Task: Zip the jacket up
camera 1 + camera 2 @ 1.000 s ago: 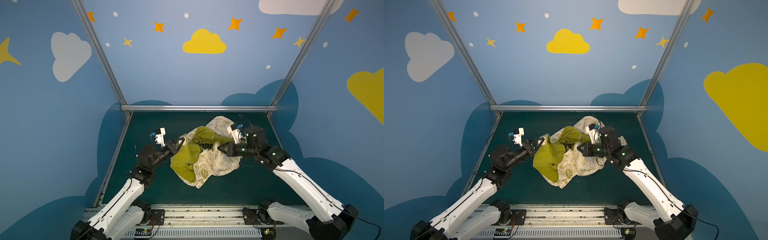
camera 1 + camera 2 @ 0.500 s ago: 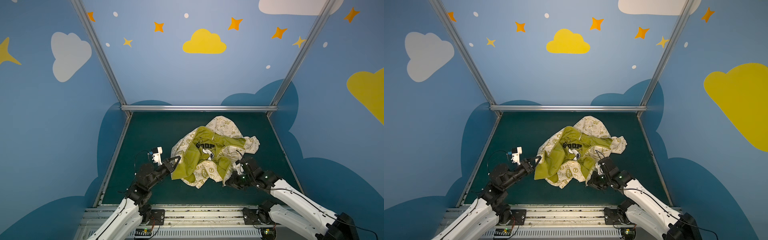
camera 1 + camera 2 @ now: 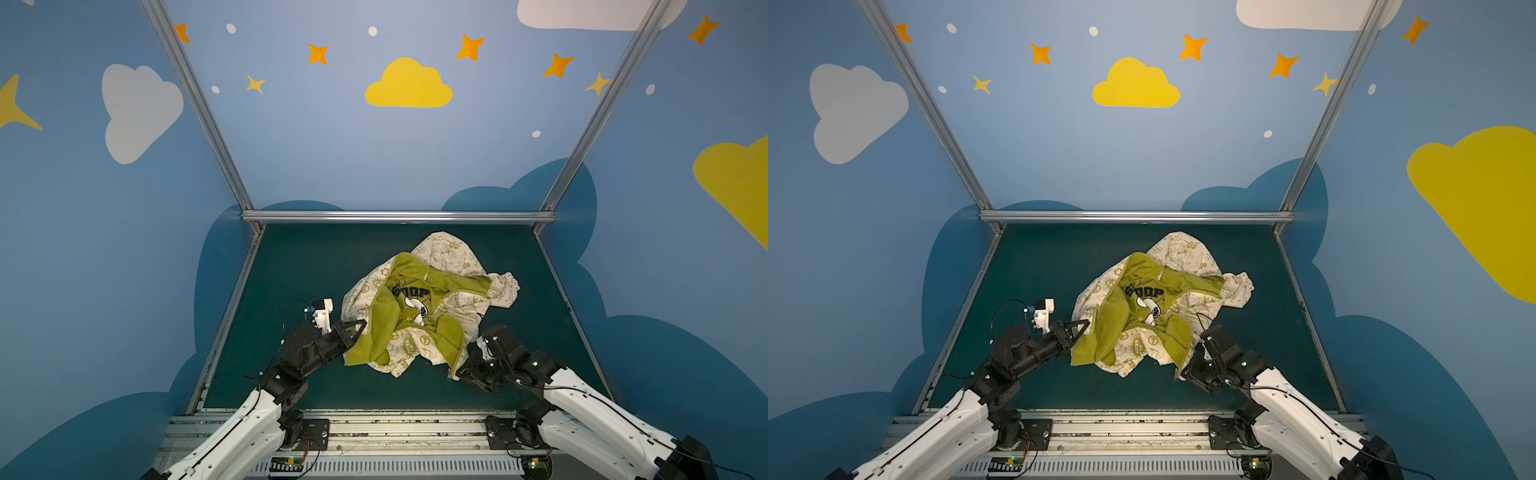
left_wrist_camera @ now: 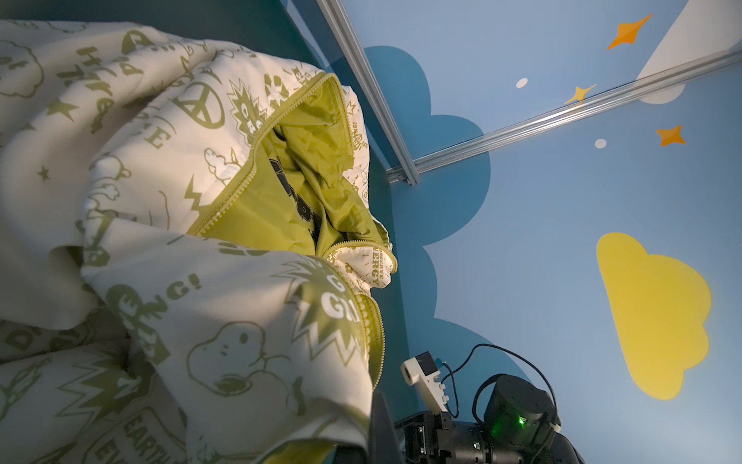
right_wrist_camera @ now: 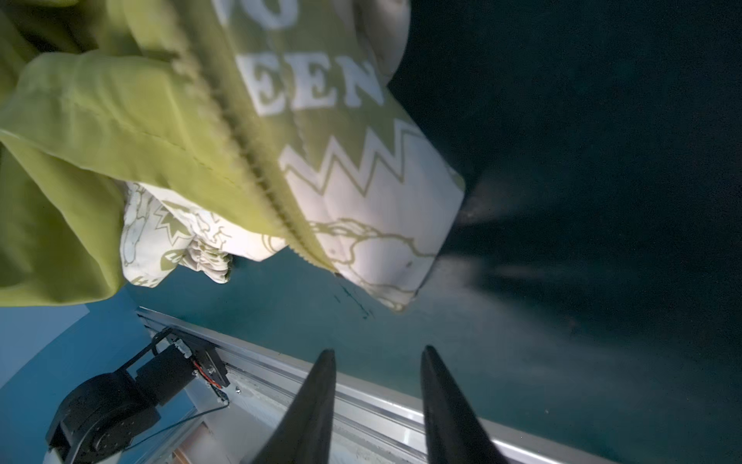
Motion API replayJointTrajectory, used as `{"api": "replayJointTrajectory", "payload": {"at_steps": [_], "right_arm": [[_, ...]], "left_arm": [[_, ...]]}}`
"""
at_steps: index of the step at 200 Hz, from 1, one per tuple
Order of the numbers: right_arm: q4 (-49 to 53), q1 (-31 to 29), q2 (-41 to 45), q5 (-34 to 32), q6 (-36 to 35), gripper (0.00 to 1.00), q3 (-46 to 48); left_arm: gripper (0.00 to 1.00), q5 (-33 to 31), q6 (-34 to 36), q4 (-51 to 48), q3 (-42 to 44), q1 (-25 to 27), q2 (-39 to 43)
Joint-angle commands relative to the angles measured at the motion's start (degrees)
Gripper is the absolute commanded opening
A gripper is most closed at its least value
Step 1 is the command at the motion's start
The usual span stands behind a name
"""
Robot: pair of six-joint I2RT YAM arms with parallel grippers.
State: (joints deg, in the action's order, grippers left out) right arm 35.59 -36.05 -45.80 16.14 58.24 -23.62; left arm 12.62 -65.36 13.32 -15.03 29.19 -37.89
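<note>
Closed jaws on the left gripper (image 3: 359, 325) pinch the jacket (image 3: 419, 305) by its left edge. The right gripper (image 5: 377, 350) stands parted and empty, just short of the hem corner. Only the right wrist view shows that gap; both wrist views show zipper (image 5: 273, 189) teeth up close. Crumpled open mid-tabletop (image 3: 299, 270), the jacket runs hood toward the far edge, hem toward the near one. Both arms reach low from the near edge, angled inward.

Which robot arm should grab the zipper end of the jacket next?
Probably the right. The right gripper is open and empty, just short of the jacket corner with the zipper; the left gripper is shut on another edge.
</note>
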Motion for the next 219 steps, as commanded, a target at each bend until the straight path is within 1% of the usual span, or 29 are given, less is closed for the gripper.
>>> {"api": "replayJointTrajectory", "payload": {"at_steps": [1,11,26,44,67,84,105,122,142,157,181,196,205,219], "right_arm": [[-0.04,0.17,2.91,-2.11,1.61,0.46,1.22],[-0.47,0.26,3.05,-2.17,1.62,0.51,1.64],[-1.49,0.28,1.69,-1.74,1.28,0.54,2.59],[-3.70,0.28,-1.25,-1.41,-0.22,0.55,3.15],[-6.99,0.24,-5.13,0.26,-5.03,0.52,1.82],[-8.80,0.34,-7.27,1.03,-7.06,0.49,1.05],[-10.37,0.73,-9.79,1.33,-8.58,0.44,0.85],[-11.44,1.85,-12.44,3.15,-9.83,0.39,0.50],[-13.30,2.12,-14.59,4.06,-10.53,0.37,0.21],[-14.77,2.43,-15.57,4.16,-10.69,0.33,0.26],[-14.78,2.73,-16.30,4.85,-11.40,0.15,-0.50],[-14.26,2.70,-15.27,5.28,-11.44,0.08,-0.69],[-13.76,2.73,-14.48,5.35,-11.01,0.00,-0.85],[-11.85,2.75,-13.26,5.52,-11.43,0.00,-1.87]], "left_arm": [[0.03,-0.43,2.02,-0.25,-2.54,0.43,-0.42],[0.03,-0.15,2.52,-1.36,-3.09,0.43,-0.39],[0.03,-0.08,2.73,-2.07,-3.36,0.43,-0.21],[0.03,-0.14,2.90,-2.39,-3.56,0.43,-0.16],[0.03,-0.14,2.89,-2.26,-3.78,0.43,-0.59],[0.03,-0.15,2.69,-1.72,-3.91,0.44,-1.04],[0.03,-0.07,2.93,-3.13,-4.99,0.43,-1.71],[0.03,0.38,2.99,-2.75,-5.40,0.43,-2.31],[0.03,0.39,2.33,-1.94,-5.28,0.45,-2.28],[0.03,0.34,2.28,-1.81,-5.46,0.49,-2.39],[0.03,0.39,2.55,-1.89,-5.81,0.52,-2.89],[0.03,0.39,2.47,-1.69,-5.83,0.52,-3.22],[0.03,0.39,2.20,-1.11,-5.65,0.56,-3.41],[0.03,0.38,1.51,0.80,-5.29,0.68,-3.79]]}}
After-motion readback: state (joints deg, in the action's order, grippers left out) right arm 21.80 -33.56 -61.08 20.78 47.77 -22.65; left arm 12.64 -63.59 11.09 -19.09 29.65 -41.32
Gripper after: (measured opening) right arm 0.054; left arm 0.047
